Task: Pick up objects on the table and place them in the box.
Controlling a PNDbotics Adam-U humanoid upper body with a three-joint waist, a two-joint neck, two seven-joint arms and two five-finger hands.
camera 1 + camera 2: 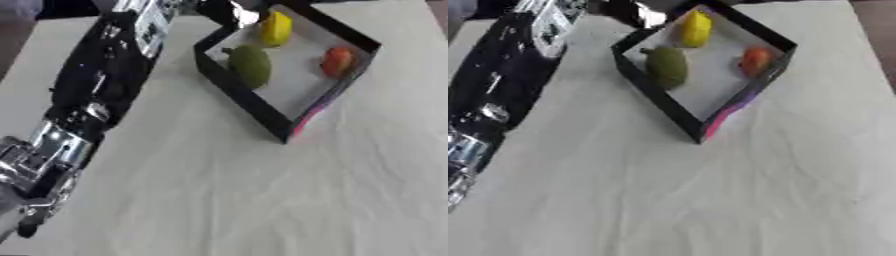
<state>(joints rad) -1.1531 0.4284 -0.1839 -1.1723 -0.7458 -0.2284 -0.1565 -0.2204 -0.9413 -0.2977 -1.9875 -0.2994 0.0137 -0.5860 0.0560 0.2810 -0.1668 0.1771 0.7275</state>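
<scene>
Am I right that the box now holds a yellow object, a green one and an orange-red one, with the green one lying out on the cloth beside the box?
Not quite: the green object lies inside the box, near its left wall, not out on the cloth. The left eye view shows it. The yellow object and the orange-red one are in the box too, as you say.

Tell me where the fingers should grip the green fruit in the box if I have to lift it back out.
Take the green fruit across its narrow middle, coming from straight above. It lies lengthwise close beside the box's near-left wall, so a side approach looks blocked; its long flanks seem the easier spans to close on.
</scene>
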